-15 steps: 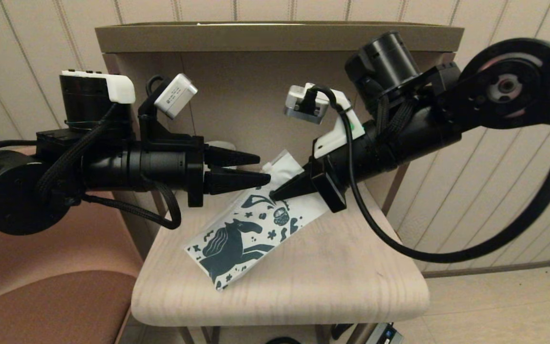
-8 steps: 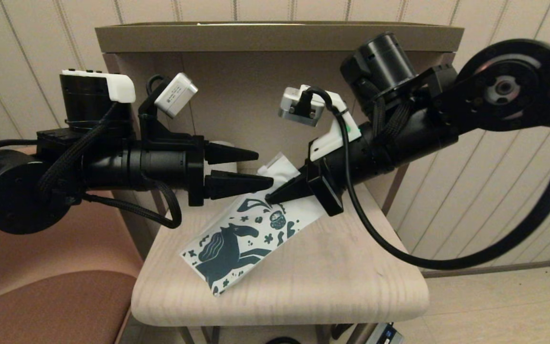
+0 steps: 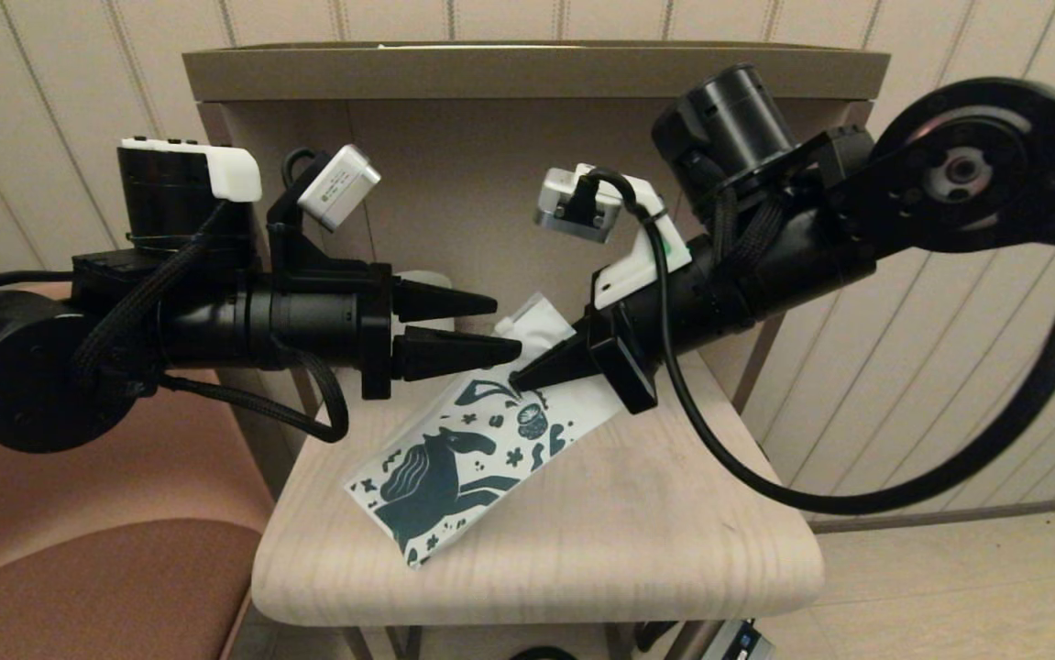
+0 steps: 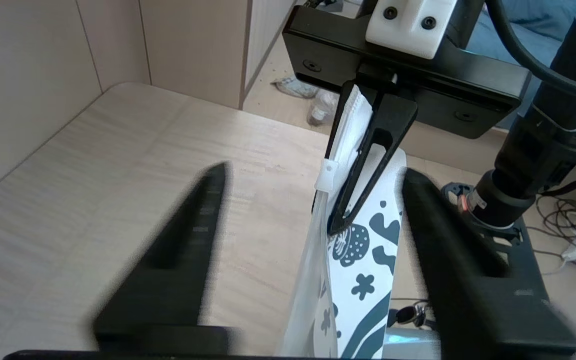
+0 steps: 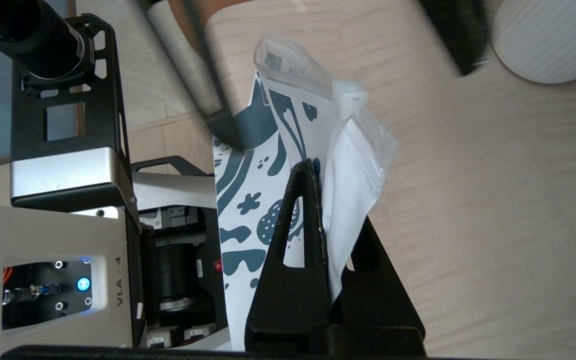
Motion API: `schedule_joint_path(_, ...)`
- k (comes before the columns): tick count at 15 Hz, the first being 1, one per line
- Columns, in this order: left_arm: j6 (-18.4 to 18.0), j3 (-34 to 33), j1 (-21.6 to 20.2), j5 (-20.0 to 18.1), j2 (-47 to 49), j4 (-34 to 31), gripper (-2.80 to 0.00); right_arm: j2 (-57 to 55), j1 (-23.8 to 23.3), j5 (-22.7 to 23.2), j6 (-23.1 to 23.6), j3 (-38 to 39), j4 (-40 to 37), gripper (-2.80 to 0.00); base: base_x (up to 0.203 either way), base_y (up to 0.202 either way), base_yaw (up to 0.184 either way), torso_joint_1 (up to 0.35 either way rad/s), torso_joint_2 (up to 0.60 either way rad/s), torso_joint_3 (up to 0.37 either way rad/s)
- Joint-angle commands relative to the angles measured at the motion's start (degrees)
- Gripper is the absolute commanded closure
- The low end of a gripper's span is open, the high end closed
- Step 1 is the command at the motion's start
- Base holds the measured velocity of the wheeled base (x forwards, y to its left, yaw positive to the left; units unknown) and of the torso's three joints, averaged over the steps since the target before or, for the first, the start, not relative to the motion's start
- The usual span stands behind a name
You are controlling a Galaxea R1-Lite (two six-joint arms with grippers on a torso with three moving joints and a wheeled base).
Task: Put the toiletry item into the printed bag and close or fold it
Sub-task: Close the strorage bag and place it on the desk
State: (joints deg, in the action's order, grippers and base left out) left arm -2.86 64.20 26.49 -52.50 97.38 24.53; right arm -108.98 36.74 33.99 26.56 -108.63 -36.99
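The printed bag (image 3: 454, 458) lies slantwise on the wooden table (image 3: 637, 541), its zip end raised; it also shows in both wrist views (image 4: 368, 270) (image 5: 252, 200). The bag's flat white end, with a crimped edge, sticks out past the bag's slider (image 4: 328, 172) (image 5: 349, 92). My right gripper (image 3: 516, 374) (image 5: 324, 196) is shut on it at the bag's mouth, one finger lying over the printed face. My left gripper (image 3: 507, 324) (image 4: 315, 170) stands open, its fingers on either side of the bag's top edge without touching it.
A white ribbed mug (image 5: 543, 35) (image 3: 422, 278) stands at the table's back, behind my left fingers. An upright panel with a shelf board (image 3: 527, 73) walls the far side. A brown seat (image 3: 96, 587) lies below on the left. The table's front edge is rounded.
My right gripper has moved a little to the left and down, and the bag has slid that way with it. The left gripper has hardly moved.
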Motion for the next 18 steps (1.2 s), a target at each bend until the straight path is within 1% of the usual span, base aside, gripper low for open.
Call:
schedule_joint_path(1,0.0,0.1,0.0,-0.3,0.3,0.2,0.00,-0.1,0.0,0.2,0.2,0.0,-0.2,0.00,0.000,0.000,0.000,0.000,0.00,0.000)
schedule_joint_path(11,0.1,0.3,0.0,-0.5,0.8,0.2,0.00,-0.4,0.1,0.2,0.2,0.0,0.7,0.00,0.000,0.000,0.000,0.000,0.00,0.000)
schedule_joint_path(18,0.0,0.1,0.1,-0.4,1.2,0.2,0.00,2.3,-2.4,0.3,0.2,0.0,0.8,0.00,0.000,0.000,0.000,0.000,0.00,0.000)
